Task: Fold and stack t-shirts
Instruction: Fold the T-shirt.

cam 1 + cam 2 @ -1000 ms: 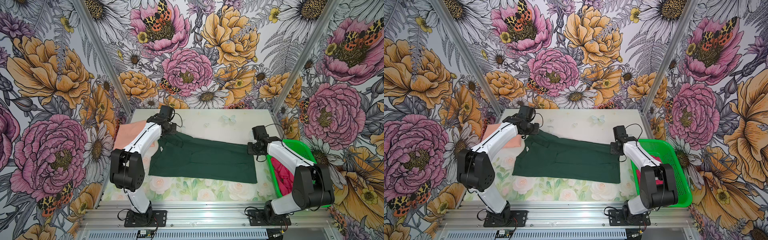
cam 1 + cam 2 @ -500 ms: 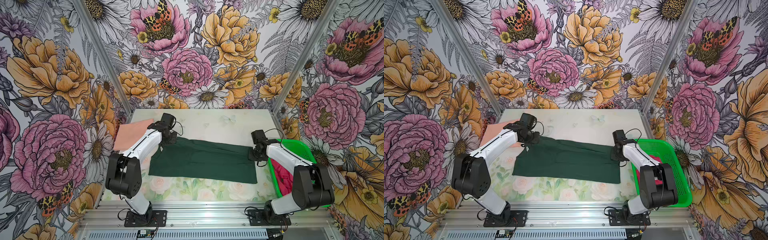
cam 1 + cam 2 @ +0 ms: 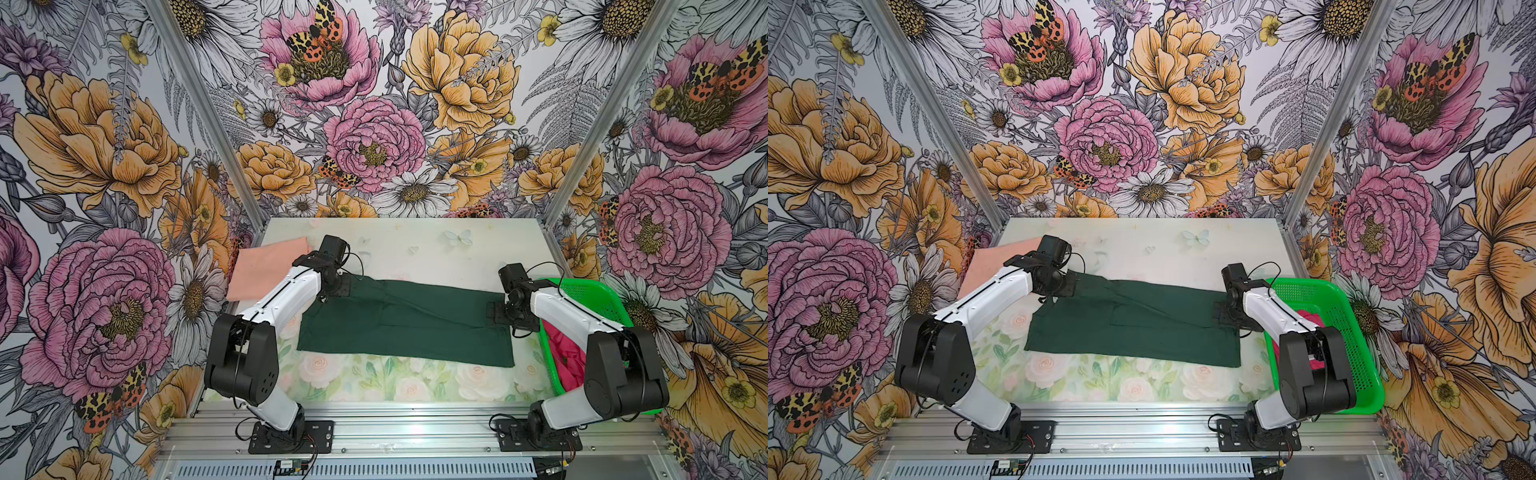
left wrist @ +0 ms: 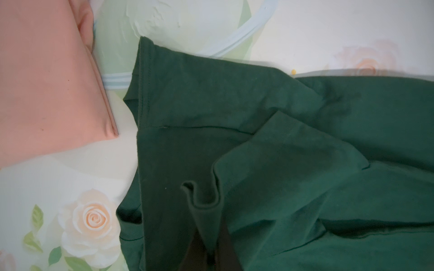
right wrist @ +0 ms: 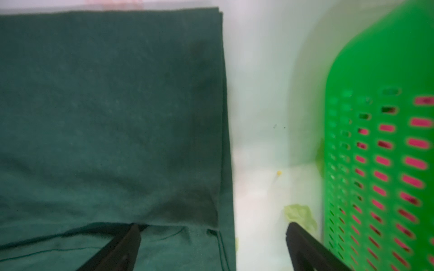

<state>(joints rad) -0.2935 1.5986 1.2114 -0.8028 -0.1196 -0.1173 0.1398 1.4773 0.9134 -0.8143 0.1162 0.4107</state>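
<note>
In both top views the dark green t-shirt (image 3: pixel 403 328) (image 3: pixel 1133 328) lies flat across the middle of the table as a long band. My left gripper (image 3: pixel 338 286) (image 3: pixel 1065 286) is at its far left corner. In the left wrist view that gripper (image 4: pixel 212 248) is shut on a raised pinch of the green cloth (image 4: pixel 293 152). My right gripper (image 3: pixel 496 311) (image 3: pixel 1221 313) (image 5: pixel 212 231) stands open over the shirt's right hem (image 5: pixel 220 164), holding nothing. The peach t-shirt (image 3: pixel 266 270) (image 3: pixel 984 266) (image 4: pixel 47 82) lies folded at the far left. The crimson t-shirt (image 3: pixel 565 357) (image 3: pixel 1312 322) sits in the basket.
A bright green perforated basket (image 3: pixel 598 291) (image 3: pixel 1345 307) (image 5: pixel 375 93) stands on the right edge of the table, close beside my right arm. Pink cloth (image 5: pixel 415 162) shows through its holes. Patterned walls close in the back and both sides.
My right gripper has opened and let go of the green shirt's right edge. Both arms came toward the near side, and the shirt's far half has settled flat.
</note>
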